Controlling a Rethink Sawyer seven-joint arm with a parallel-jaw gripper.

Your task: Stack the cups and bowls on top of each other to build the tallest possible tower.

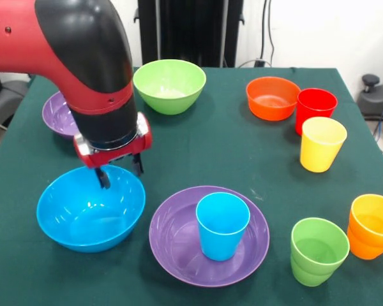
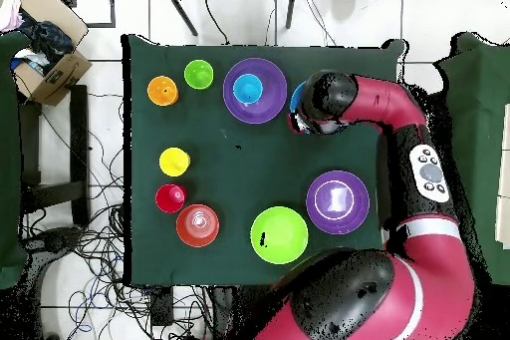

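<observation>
A: Where is the hand (image 1: 115,167)?

B: Low over the deep blue bowl (image 1: 89,217), at that bowl's far rim. Its dark fingers (image 1: 103,177) point down into the bowl; one seems to sit just inside the rim and another just outside it. I cannot tell whether they are pressed on the rim or standing apart from it.

A: And the tower?

B: There is a wide purple bowl (image 1: 179,248) near the front edge of the bench (image 1: 198,146), just beside the deep blue bowl, with a blue cup (image 1: 222,224) standing upright in its middle. Nothing else is piled on it.

A: The other bowls?

B: The second purple bowl (image 1: 59,116) lies by the left edge, half hidden behind the red and black arm (image 1: 83,57). The light green bowl (image 1: 169,86) sits near the far edge. The orange bowl (image 1: 272,97) is toward the far right corner.

A: The cups?

B: All upright, down the right side. The red cup (image 1: 315,108) touches or nearly touches the orange bowl; the yellow cup (image 1: 322,143) stands just in front of it. The green cup (image 1: 318,250) and orange cup (image 1: 372,225) stand close together at the front right corner.
</observation>
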